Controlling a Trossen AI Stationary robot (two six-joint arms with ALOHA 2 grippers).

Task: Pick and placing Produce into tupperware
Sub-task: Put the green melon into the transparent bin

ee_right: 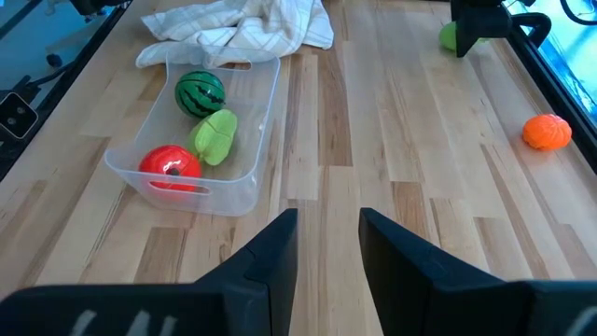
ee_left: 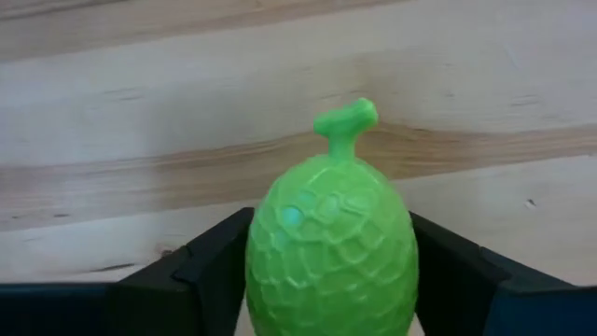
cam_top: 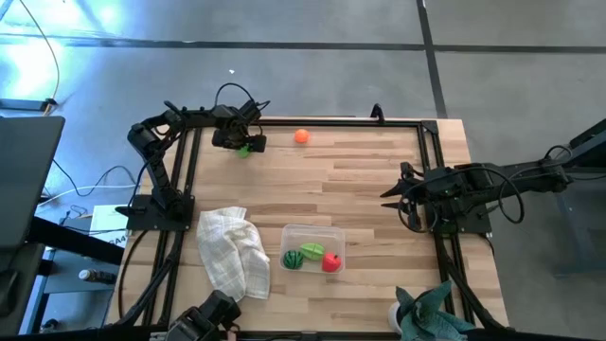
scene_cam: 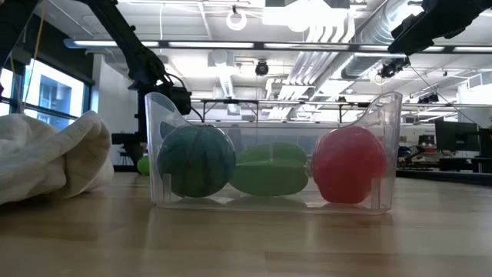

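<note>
A light-green bumpy fruit with a stem (ee_left: pixel 331 233) lies on the table near its far left corner. My left gripper (cam_top: pixel 244 144) points down over it and is closing on it. An orange fruit (cam_top: pixel 301 135) lies on the table to its right. The clear tupperware (cam_top: pixel 312 228) stands near the front middle. It holds a round striped green piece (ee_right: pixel 200 92), a light-green leafy piece (ee_right: pixel 215 135) and a red piece (ee_right: pixel 171 165). My right gripper (ee_right: pixel 328 247) hangs only a little open above the table's right side, with nothing between its fingers. My left gripper is closing on the light-green fruit from its two opposite sides (ee_left: pixel 266 266) with its two fingers (ee_left: pixel 219 271). The fingers come from above, pointing down. The fruit's stem (ee_left: pixel 345 119) sticks out clear of the fingers. The fruit's underside is hidden, and it sits at table level.
A crumpled white cloth (cam_top: pixel 232 251) lies just left of the tupperware. A teal spiky plant-like thing (cam_top: pixel 431 317) stands at the front right corner. Bare wood (cam_top: pixel 360 180) stretches between the far fruits and the tupperware. A dark frame (cam_top: pixel 331 122) runs along the table's edges.
</note>
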